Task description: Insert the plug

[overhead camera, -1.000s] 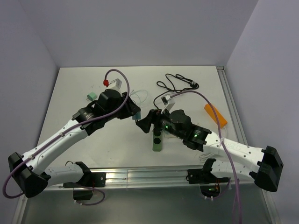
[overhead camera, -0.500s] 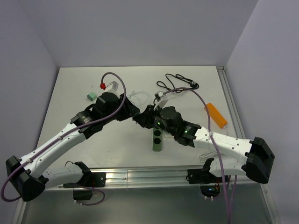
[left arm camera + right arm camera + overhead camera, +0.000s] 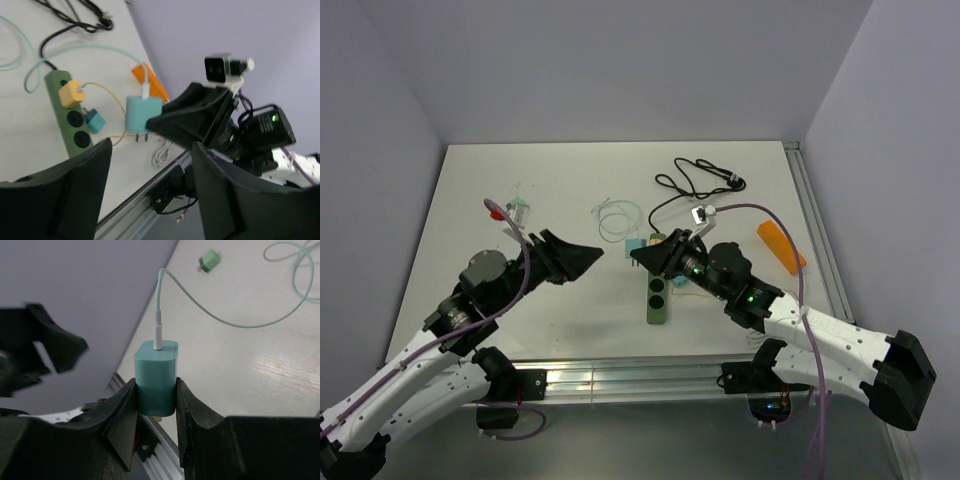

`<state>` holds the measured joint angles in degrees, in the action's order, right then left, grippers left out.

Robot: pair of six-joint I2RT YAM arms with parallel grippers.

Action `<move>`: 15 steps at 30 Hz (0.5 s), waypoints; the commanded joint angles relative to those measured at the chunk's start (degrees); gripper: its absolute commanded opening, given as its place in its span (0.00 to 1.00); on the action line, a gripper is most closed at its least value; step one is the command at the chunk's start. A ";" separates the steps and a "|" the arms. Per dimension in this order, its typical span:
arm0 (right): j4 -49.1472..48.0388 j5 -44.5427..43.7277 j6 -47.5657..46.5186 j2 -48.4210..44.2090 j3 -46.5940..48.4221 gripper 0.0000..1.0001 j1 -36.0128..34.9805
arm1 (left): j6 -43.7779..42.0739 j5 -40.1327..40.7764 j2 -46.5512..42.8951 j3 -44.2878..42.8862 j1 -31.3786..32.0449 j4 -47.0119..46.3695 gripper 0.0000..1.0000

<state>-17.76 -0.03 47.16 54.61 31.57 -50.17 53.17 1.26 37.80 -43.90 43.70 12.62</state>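
Above the green power strip (image 3: 657, 298), the teal plug (image 3: 156, 374) is held off the tabletop (image 3: 520, 190) by the right pincer (image 3: 156, 402). Its jaws are closed against the plug's two flanks, and the pale cable (image 3: 200, 310) leaves the plug's top. The left pincer (image 3: 582, 254) is spread wide, grips nothing, and hangs raised to the left of the strip.

For a clean insertion, the plug should be kept upright and its pins squared to one of the two free sockets below the yellow plug (image 3: 71, 93). It should then be lowered straight, without twist. The strip is judged light enough to slide or tip under pressure, so it could be steadied by the idle pincer. The trailing cable should be kept slack so that the plug is not dragged askew.

In the right wrist view the pins are hidden behind the fingers; in the left wrist view they show only as two short, blurred stubs. Whether the plug stands directly over a socket cannot be told, as part of the strip is covered in the top view. It also cannot be told whether the small blue adapter (image 3: 94, 120) is plugged into the strip or merely lies against it.
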 commanded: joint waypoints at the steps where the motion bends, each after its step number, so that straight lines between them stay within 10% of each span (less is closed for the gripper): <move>1: -10.35 7.31 5.66 -4.24 -0.81 0.00 2.97 | 0.61 -9.77 -2.72 8.54 0.15 -18.89 0.68; 15: -18.98 17.17 11.91 -5.21 -0.55 0.00 4.38 | 8.53 -16.99 2.89 14.81 0.16 -42.16 0.65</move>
<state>-31.29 14.50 57.47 50.17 30.83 -46.09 60.14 -14.02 40.03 -28.97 43.70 -21.87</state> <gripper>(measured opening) 0.384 0.651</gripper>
